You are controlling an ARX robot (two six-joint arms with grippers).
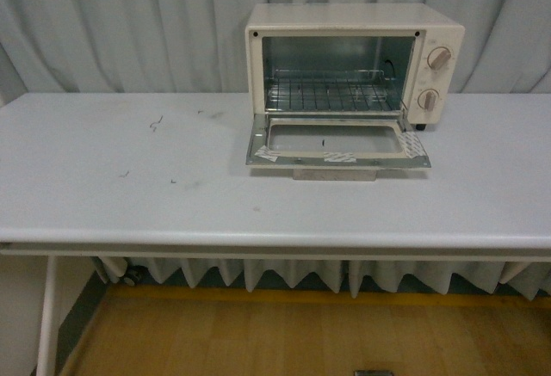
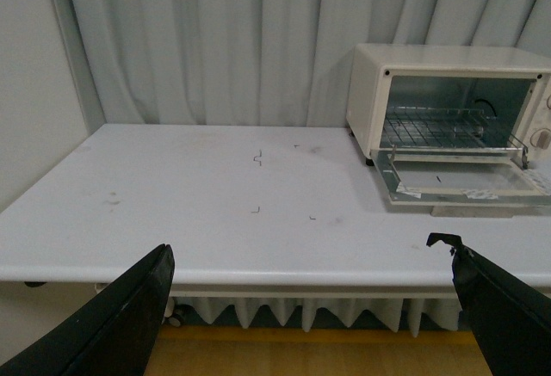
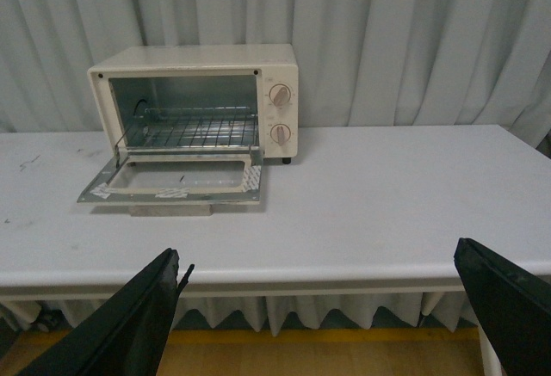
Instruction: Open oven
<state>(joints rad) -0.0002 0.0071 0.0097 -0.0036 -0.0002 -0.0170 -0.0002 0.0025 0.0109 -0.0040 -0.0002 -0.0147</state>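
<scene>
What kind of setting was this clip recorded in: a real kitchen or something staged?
Most likely a staged test area, not a kitchen. The oven, its door folded down, sits alone on a plain white table, pale curtains hang all along the back, and the floor is bare wood.

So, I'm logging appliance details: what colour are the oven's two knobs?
Pale beige, on the oven's cream-white front; the knobs show best in the right wrist view.
</scene>
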